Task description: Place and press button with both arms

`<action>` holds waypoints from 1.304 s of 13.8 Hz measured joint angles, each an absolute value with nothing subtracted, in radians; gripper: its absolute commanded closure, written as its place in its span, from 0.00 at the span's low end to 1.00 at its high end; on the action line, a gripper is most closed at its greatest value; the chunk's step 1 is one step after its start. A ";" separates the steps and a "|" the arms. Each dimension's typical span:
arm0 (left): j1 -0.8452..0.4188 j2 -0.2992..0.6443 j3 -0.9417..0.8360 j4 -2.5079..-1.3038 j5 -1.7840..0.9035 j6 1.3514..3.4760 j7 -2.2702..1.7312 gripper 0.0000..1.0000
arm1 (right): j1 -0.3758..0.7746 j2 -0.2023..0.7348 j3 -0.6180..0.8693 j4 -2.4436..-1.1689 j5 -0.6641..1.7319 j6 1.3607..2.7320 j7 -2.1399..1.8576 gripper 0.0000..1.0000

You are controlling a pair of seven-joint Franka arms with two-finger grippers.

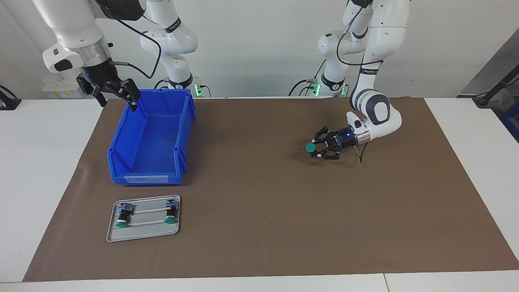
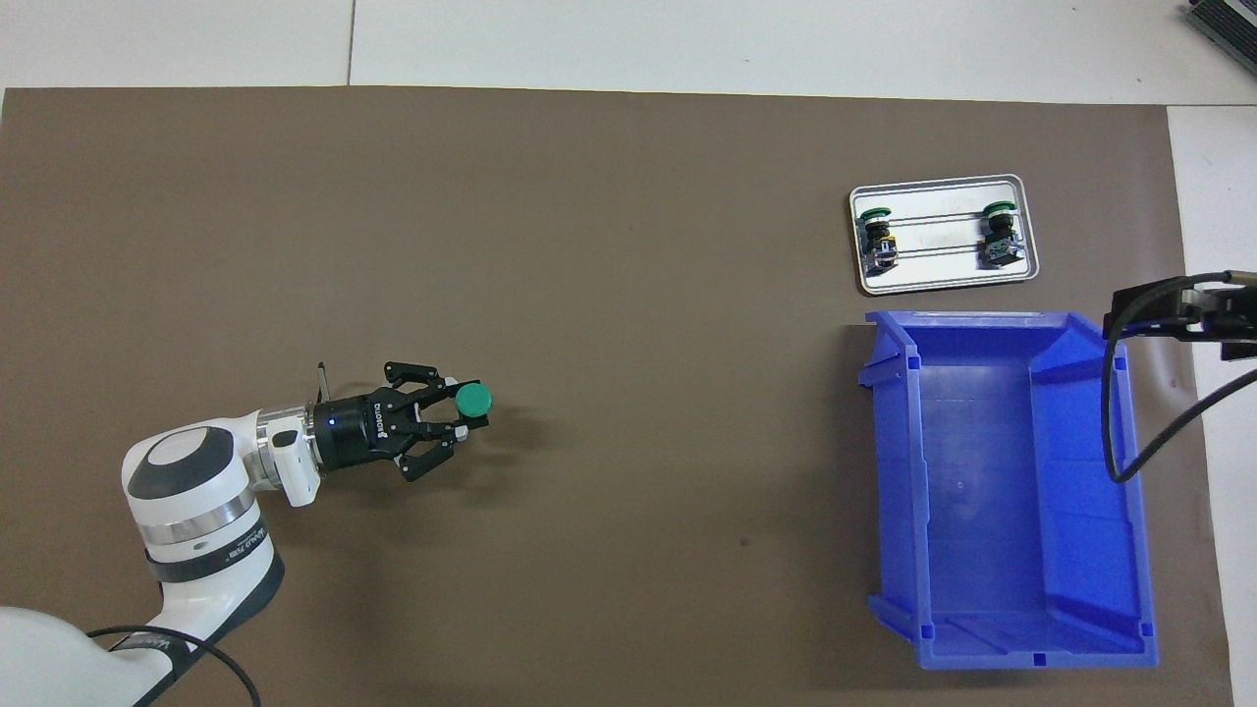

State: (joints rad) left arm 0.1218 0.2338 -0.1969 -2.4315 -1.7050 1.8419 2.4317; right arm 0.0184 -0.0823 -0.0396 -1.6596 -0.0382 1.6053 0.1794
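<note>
Two spare buttons (image 1: 121, 215) (image 1: 170, 213) were left lying on the metal tray (image 1: 142, 229) by the blue bin (image 1: 151, 140), and the right gripper (image 1: 117, 91) was parked over that bin's rim, fingers spread wide. Over toward the left arm's end of the table, the button (image 1: 311, 148) was clamped sideways in the left gripper (image 1: 318, 148), held low over the brown mat (image 1: 263, 227).

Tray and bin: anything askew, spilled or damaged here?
Nothing stands out. Two buttons lie side by side in the metal tray, caps pointing away from the robots. The blue bin stands upright and empty. The left gripper holds a third button low over the mat; the right gripper waits open above the bin.
</note>
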 measured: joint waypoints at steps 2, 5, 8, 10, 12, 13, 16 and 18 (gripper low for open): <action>0.121 0.288 -0.197 -2.430 -1.736 1.833 2.498 0.94 | 0.018 -0.082 -0.040 -1.660 -0.038 1.605 0.179 0.00; 0.085 0.313 -0.198 -2.423 -1.826 1.828 2.529 0.93 | 0.018 -0.082 -0.040 -1.660 -0.038 1.605 0.179 0.00; 0.034 0.313 -0.197 -2.416 -1.867 1.832 2.557 0.93 | 0.018 -0.082 -0.040 -1.660 -0.038 1.605 0.179 0.00; 0.031 0.317 -0.195 -2.419 -1.868 1.834 2.601 0.93 | 0.018 -0.082 -0.040 -1.660 -0.038 1.605 0.179 0.00; 0.031 0.324 -0.193 -2.430 -1.867 1.834 2.658 0.94 | 0.018 -0.082 -0.040 -1.660 -0.038 1.605 0.179 0.00; 0.029 0.327 -0.194 -2.437 -1.867 1.834 2.685 0.94 | 0.018 -0.082 -0.040 -1.660 -0.038 1.605 0.179 0.00; 0.000 0.329 -0.196 -2.452 -1.867 1.832 2.712 0.94 | 0.018 -0.082 -0.040 -1.660 -0.038 1.605 0.179 0.00; -0.008 0.329 -0.196 -2.456 -1.867 1.832 2.713 0.94 | 0.018 -0.082 -0.040 -1.660 -0.038 1.605 0.179 0.00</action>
